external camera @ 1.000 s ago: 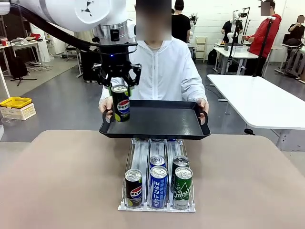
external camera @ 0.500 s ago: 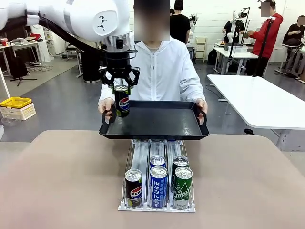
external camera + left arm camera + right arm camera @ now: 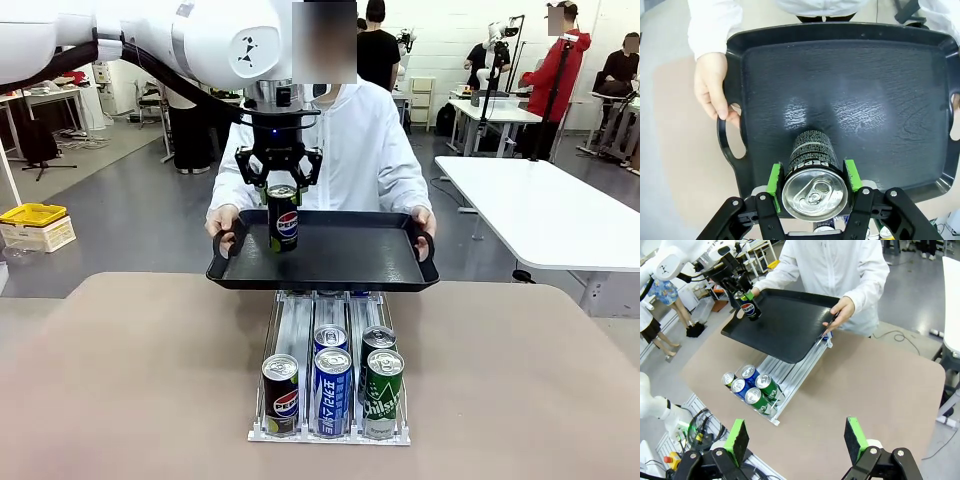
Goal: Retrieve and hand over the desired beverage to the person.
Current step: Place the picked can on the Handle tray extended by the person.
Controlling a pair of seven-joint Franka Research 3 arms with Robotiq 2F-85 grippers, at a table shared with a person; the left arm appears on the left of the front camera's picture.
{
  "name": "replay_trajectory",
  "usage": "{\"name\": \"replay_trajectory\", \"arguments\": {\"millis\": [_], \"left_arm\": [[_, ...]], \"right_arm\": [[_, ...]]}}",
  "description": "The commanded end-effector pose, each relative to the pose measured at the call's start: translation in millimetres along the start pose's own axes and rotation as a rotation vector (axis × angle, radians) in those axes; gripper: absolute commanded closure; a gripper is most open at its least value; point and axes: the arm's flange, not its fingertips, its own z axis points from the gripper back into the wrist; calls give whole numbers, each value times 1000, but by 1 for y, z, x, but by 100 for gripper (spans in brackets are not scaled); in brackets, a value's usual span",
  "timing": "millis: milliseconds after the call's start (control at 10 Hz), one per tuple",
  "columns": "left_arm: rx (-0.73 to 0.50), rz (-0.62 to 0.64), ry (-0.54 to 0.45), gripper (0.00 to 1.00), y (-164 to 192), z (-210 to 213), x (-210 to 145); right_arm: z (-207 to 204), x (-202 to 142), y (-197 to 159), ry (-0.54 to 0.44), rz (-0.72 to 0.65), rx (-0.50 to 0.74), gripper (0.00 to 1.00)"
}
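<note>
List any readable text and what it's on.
"PEPSI": black can in the left gripper, upside down in the wrist view.
"Chilsu": front green can in the rack; the rest curves away.
Blue cans: Korean lettering, "포카리스웨트" (Pocari Sweat) on the front one.
Black rack can: logo, words too small.

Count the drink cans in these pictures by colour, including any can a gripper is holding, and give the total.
Black cans: 2, one in the left gripper, one in the rack
Blue cans: 2
Green cans: 2
Total: 6
</note>
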Motion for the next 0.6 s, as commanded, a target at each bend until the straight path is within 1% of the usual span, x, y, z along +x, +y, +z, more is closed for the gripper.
{"name": "replay_trajectory", "arguments": {"millis": [0, 300, 500], "left_arm": [[1, 6, -10, 41, 11, 3, 1], [1, 6, -10, 41, 11, 3, 1], [-3, 22, 20, 41, 11, -4, 8]], "right_arm": [[-1, 0, -1, -4, 8, 28, 0], [-1, 0, -1, -4, 8, 28, 0], [-1, 0, -1, -4, 8, 28, 0]]}}
